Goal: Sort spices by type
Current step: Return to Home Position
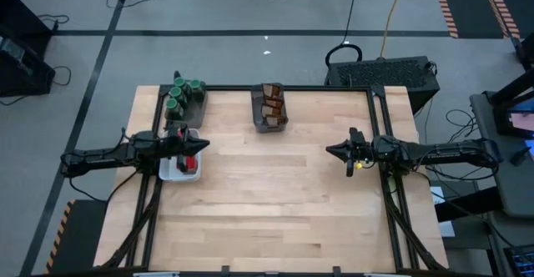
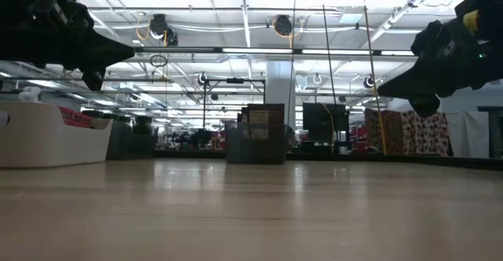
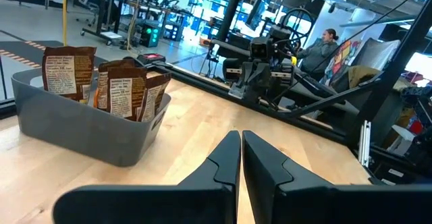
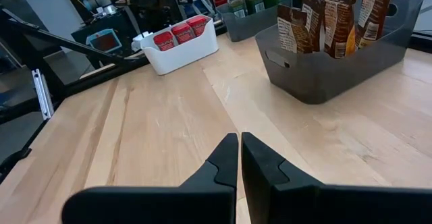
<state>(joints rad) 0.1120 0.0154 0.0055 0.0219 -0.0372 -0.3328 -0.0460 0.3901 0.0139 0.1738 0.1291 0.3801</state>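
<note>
Sorting looks complete: green-lidded jars (image 1: 183,94), brown packets (image 4: 331,18) and red cans (image 4: 177,33) occupy separate bins (image 4: 317,79); left gripper (image 3: 239,136) and right gripper (image 4: 239,137) hover pinched together, empty.

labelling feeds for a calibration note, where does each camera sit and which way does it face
High: above the table, facing straight down; both arms show, left gripper by the white tray, right gripper opposite.
Low: at tabletop height, facing across into the room; both grippers hang in the top corners.
Left wrist: on the left arm, facing the right arm past its own shut jaws.
Right wrist: on the right arm, facing the white tray past its own shut jaws.
Shared: both wrist views show the packet bin.
</note>
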